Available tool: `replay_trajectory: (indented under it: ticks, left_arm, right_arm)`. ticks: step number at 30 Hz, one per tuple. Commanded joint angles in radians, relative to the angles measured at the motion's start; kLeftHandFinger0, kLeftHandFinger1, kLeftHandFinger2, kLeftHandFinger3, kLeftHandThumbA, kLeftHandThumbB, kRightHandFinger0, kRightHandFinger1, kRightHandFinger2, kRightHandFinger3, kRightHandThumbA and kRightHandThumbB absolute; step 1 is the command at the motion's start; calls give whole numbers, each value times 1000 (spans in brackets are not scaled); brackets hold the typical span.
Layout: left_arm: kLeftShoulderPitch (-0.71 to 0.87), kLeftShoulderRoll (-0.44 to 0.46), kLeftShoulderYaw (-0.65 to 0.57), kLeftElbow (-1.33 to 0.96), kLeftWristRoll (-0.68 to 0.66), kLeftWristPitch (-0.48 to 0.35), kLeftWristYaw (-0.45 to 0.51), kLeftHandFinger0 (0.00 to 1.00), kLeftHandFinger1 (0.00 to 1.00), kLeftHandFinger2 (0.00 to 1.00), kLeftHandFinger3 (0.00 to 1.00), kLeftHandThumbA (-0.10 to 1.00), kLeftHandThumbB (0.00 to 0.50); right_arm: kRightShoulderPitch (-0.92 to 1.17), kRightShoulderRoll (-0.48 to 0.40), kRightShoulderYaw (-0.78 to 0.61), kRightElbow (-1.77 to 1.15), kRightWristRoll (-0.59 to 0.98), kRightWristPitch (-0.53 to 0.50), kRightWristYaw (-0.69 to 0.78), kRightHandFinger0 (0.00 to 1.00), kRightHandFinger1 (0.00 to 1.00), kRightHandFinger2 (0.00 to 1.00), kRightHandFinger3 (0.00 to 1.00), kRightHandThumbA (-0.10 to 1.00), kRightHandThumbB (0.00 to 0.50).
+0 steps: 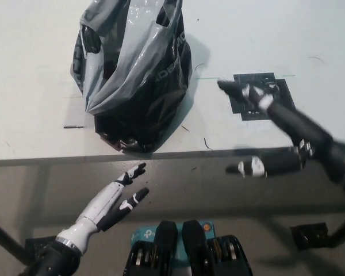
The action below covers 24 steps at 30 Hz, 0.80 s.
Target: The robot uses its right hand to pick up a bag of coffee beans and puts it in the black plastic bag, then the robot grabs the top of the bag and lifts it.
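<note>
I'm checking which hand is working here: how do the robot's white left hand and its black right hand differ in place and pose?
The white left hand hangs below the white table's front edge, at lower left; the black right hand reaches in from the right, over the table's edge near the black tape patch. The left hand is nearer the shiny black plastic bag than the right. Both are open and hold nothing.
</note>
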Motion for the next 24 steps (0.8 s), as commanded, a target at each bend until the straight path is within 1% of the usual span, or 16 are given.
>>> replay_trajectory:
  ticks: [1,2,4,6,7,8,9,11,13,14,15,16,18,19,21,24]
  left_arm:
    - [-118,7,87,4,-92,-23,43,1000,1000,1000,1000,1000,187]
    - [-118,7,90,2,-89,-22,43,1000,1000,1000,1000,1000,189]
    - [-112,6,93,-1,-86,-25,42,1000,1000,1000,1000,1000,195]
    - [-90,3,98,-9,-91,-25,39,1000,1000,1000,1000,1000,192]
    - [-82,2,99,-13,-90,-27,39,1000,1000,1000,1000,1000,194]
    - [-67,0,100,-18,-91,-35,41,1000,1000,1000,1000,1000,194]
    - [-59,-2,102,-17,-93,-43,44,1000,1000,1000,1000,1000,199]
    - [-43,-7,107,-18,-98,-47,49,1000,1000,1000,1000,1000,224]
    - [-18,-13,117,-23,-105,-51,58,1000,1000,1000,1000,1000,228]
    - [-5,-16,123,-26,-107,-56,64,1000,1000,1000,1000,1000,221]
    - [4,-17,124,-31,-107,-58,65,1000,1000,1000,1000,1000,220]
    - [27,-20,128,-44,-107,-55,65,1000,1000,1000,1000,1000,234]
    - [45,-26,132,-55,-110,-50,65,1000,1000,1000,1000,1000,256]
    - [66,-31,133,-64,-114,-47,62,1000,1000,1000,1000,1000,259]
    - [86,-34,133,-68,-117,-52,59,1000,1000,1000,1000,1000,256]
    - [117,-38,135,-73,-120,-55,56,1000,1000,1000,1000,1000,265]
  right_arm:
    - [210,152,-178,-349,109,-314,-250,1000,1000,1000,1000,1000,298]
    - [236,176,-173,-305,92,-349,-253,1000,1000,1000,1000,1000,307]
    - [269,210,-165,-223,44,-400,-269,1000,1000,1000,1000,1000,278]
    - [297,241,-166,-73,10,-490,-287,1000,1000,1000,1000,1000,212]
    - [301,248,-170,-28,14,-512,-290,1000,1000,1000,1000,1000,174]
    - [309,260,-177,47,13,-539,-299,1000,1000,1000,1000,1000,125]
    - [310,267,-183,101,9,-548,-309,1000,1000,1000,1000,1000,107]
    - [306,279,-196,228,-9,-573,-340,1000,1000,1000,1000,1000,121]
    - [310,284,-201,326,-15,-602,-351,1000,1000,1000,1000,1000,141]
    - [315,284,-202,366,-19,-618,-354,1000,1000,1000,1000,1000,152]
    - [322,284,-200,377,-22,-625,-355,1000,1000,1000,1000,1000,153]
    - [340,289,-199,391,-26,-632,-356,1000,1000,1000,1000,1000,165]
    - [359,291,-200,394,-18,-623,-348,1000,1000,1000,1000,1000,137]
    - [384,294,-199,388,-12,-614,-342,1000,1000,1000,1000,986,124]
    - [407,297,-198,387,-15,-618,-341,1000,1000,1000,1000,973,128]
    - [438,298,-189,394,-29,-638,-345,1000,1000,1000,1000,949,123]
